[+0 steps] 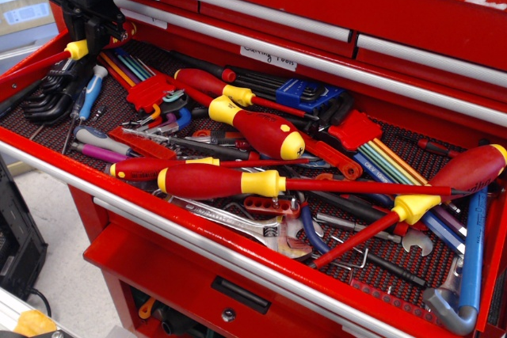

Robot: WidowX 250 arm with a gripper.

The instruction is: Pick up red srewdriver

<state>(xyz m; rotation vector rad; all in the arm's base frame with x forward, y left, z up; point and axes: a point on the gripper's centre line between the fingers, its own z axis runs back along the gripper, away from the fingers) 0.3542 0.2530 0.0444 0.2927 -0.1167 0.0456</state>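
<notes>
The red screwdriver is lifted at the drawer's far left. Its yellow collar sits just left of my gripper, and its thin red shaft points left and slightly down over the drawer's left wall. My black gripper is shut on its small red handle, which the fingers mostly hide. The tool hangs above the black hex keys, clear of the pile.
The open red drawer is packed with tools: a fat red handle with a yellow cap, long red-and-yellow screwdrivers, a blue-handled screwdriver, coloured hex keys, a wrench. Closed drawers stand behind.
</notes>
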